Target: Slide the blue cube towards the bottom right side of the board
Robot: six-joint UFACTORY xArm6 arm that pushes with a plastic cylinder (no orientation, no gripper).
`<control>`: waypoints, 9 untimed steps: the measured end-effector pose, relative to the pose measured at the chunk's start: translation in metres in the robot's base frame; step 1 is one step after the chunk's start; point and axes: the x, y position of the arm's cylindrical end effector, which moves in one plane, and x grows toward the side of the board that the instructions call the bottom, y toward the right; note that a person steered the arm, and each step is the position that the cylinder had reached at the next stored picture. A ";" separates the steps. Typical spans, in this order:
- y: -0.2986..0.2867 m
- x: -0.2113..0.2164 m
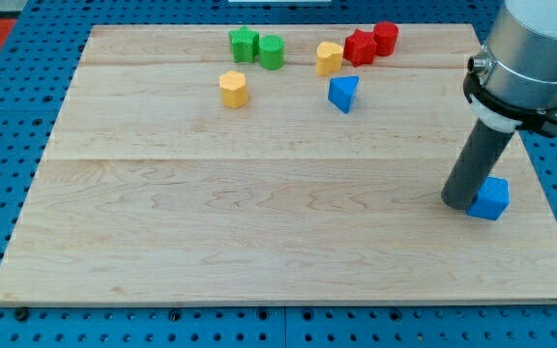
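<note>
Blue cube [489, 198]: nearest item to the view's bottom, lying at the right side of the desk [259, 242], close to the right edge and somewhat below the middle height; its spot suits the task, since the bottom right corner lies just beyond it.
My tip [458, 203]: lower end of the dark rod, set on the desk and touching the cube's left face, or just beside it; placed on that side, it can drive the cube rightward, though a push toward the view's bottom would call for contact from above.
Claw: none fitted; the arm ends in the plain rod, so nothing opens or closes.
Progress: judged well along, with a short slide down and right remaining.
Blue wedge [343, 94]: upper middle, well apart from the tip, not the task's item.
Yellow blocks [233, 89]: one at the upper left of centre, a second [329, 58] beside the red pair.
Red blocks [360, 46]: two, touching, near the top edge, the other [385, 38] to the right.
Green blocks [244, 44]: two, side by side at the top, the second [272, 51] right of the first.
Risk: cube may slip off the rod's rounded side.
</note>
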 end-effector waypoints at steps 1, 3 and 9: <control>-0.016 -0.033; 0.078 0.022; -0.001 -0.022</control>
